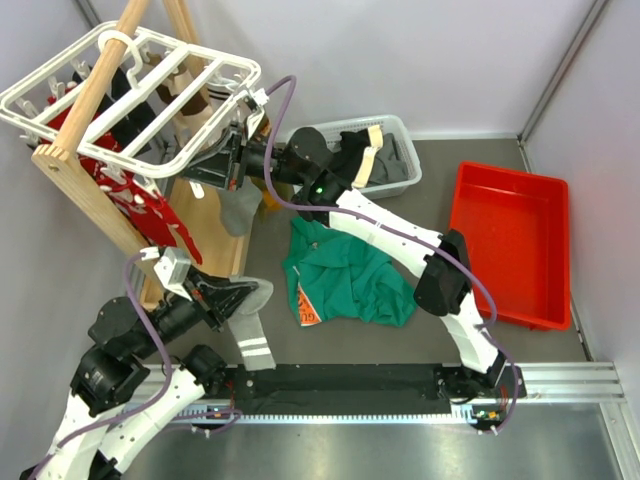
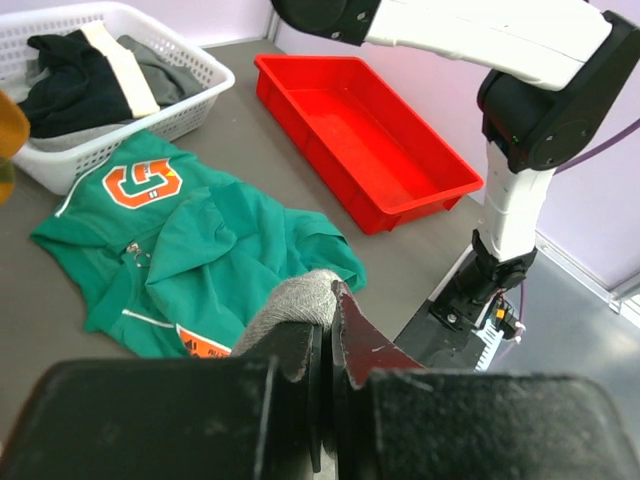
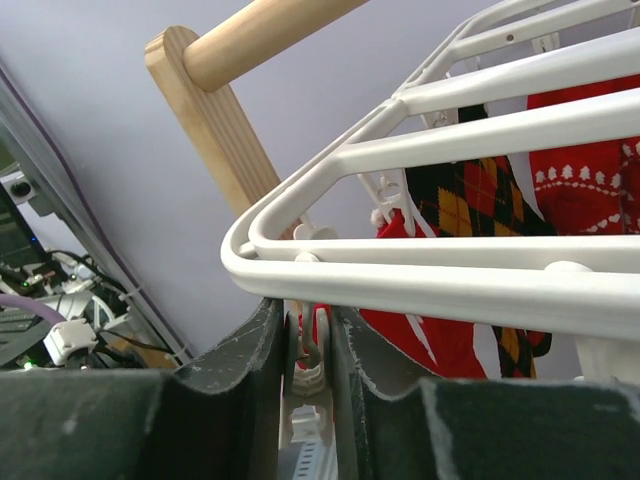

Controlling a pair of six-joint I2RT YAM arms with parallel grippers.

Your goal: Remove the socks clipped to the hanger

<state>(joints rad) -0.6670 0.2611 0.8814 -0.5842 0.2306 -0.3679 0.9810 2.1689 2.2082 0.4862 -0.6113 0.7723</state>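
Pincer on right (image 3: 307, 325) nips hanger (image 3: 450, 285) clip (image 3: 306, 380); squeeze squarely to free hanging sock (image 1: 240, 208). Left pincer (image 2: 328, 330) clamps grey sock (image 2: 290, 300).

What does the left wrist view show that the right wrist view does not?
Only the left wrist view: the left pincer shut on a grey sock, a green shirt, a red tray, a white basket. Only the right wrist view: the white hanger, a wooden rack, a red patterned sock, an argyle sock, a clip inside the right pincer. Both: a pale purple wall; no object is shared.
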